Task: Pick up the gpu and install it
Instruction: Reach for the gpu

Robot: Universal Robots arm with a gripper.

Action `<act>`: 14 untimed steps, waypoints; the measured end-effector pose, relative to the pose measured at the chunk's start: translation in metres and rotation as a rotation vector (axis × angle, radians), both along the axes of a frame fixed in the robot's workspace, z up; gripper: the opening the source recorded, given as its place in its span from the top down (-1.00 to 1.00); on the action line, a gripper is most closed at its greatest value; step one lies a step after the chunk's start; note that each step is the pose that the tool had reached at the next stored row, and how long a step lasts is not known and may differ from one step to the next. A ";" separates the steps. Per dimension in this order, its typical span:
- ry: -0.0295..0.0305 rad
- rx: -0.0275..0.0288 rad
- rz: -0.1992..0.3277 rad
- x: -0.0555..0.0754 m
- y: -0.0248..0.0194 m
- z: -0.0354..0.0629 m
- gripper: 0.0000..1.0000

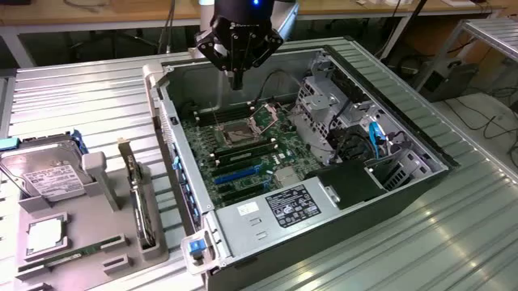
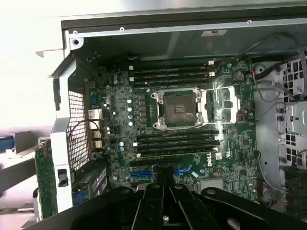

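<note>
Above open computer case (image 1: 202,82), hand (image 1: 235,83) closed, empty; gpu (image 1: 140,203) upright in grey holder (image 1: 91,239), well apart.

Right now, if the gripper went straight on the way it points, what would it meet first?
Most likely the motherboard, around the blue slots by the wrist view. Nothing stands between it and the gripper, though depth is unclear.

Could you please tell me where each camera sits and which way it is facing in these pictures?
Exterior view: high off the arm, looking down at an angle on the open computer case, the gpu standing in a holder at the exterior view's left; the gripper hangs above the case.
Wrist view: on the wrist, facing down into the case, the gripper in the foreground.
Shared: the motherboard and its CPU socket.
</note>
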State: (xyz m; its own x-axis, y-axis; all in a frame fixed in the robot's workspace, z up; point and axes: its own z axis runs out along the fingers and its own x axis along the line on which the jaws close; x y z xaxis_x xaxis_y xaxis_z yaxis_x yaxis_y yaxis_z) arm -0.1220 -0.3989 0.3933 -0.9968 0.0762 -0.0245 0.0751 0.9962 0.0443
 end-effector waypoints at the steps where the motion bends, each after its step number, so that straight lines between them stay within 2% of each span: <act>1: 0.0000 0.0001 0.000 0.000 0.0000 0.0000 0.79; 11: 0.0001 0.0000 0.000 0.000 -0.0002 0.0000 0.79; 14: -0.0001 0.0002 0.000 -0.002 -0.0056 -0.0001 0.79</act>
State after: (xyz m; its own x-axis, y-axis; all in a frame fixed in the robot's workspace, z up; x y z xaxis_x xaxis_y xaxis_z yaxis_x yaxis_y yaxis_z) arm -0.1242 -0.4046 0.3932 -0.9968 0.0763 -0.0246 0.0751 0.9962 0.0446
